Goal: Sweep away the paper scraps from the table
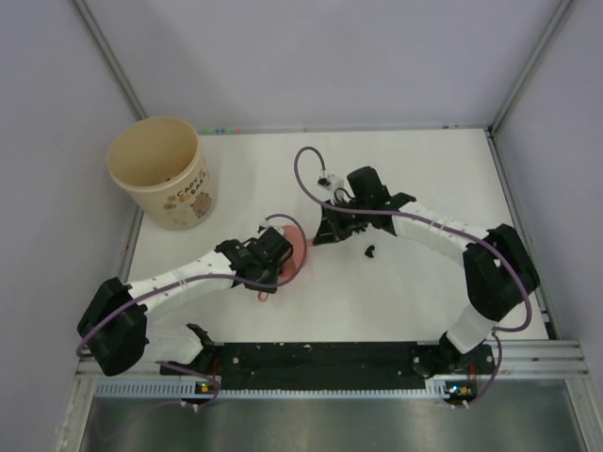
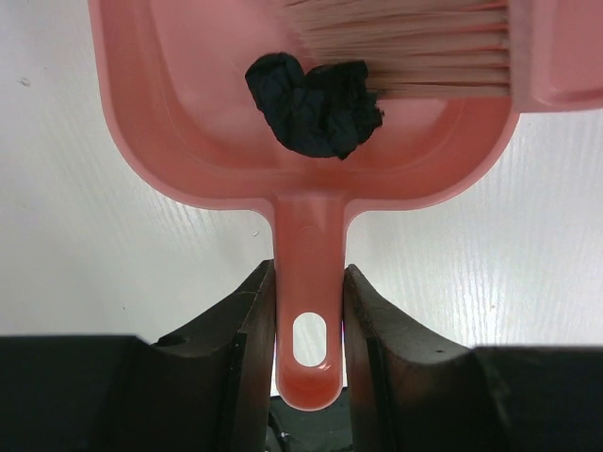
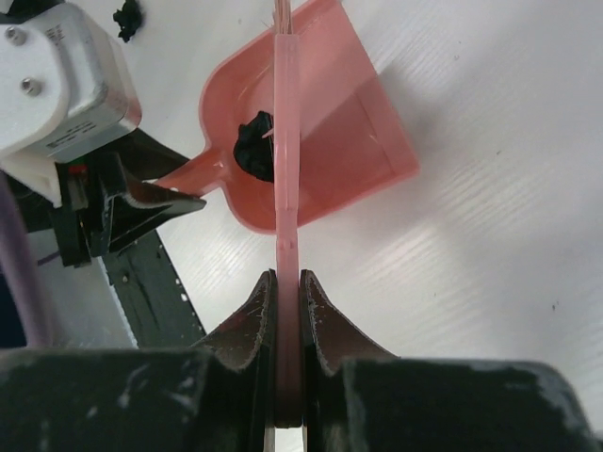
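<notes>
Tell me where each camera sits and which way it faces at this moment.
Top external: above and behind the arms, looking down on the table; both arms and their bases show.
Left wrist: on the left arm, looking along the left gripper, shut on the dustpan handle; its two fingers show.
Right wrist: on the right arm, looking down along the right gripper, shut on the brush; its fingers and the left gripper show.
Shared: both wrist views show the black paper wad in the dustpan.
</notes>
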`<state>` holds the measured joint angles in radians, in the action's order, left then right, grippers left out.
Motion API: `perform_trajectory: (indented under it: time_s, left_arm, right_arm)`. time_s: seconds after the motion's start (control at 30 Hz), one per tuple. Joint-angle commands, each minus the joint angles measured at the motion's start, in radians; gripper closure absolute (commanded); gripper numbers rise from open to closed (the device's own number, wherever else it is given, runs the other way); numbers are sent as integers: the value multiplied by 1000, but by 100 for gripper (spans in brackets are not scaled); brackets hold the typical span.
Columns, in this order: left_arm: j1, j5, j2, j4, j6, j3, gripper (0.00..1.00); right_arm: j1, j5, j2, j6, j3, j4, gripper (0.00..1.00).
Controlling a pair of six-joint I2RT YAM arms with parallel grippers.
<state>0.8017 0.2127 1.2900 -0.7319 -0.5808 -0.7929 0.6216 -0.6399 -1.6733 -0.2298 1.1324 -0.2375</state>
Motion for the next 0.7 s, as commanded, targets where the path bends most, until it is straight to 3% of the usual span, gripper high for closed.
perform_trajectory:
  time_s: [0.0, 0.3, 0.67]
  left_arm:
    - [1, 14, -64, 37, 15, -16, 100]
    - [2, 24, -107, 5, 30, -37, 100]
    - [5, 39, -167, -116, 13, -178, 100]
  right_arm:
    - [12, 48, 132, 0, 69, -164, 100]
    - [12, 216, 276, -31, 122, -327, 100]
    - [10, 434, 434, -82, 256, -358, 100]
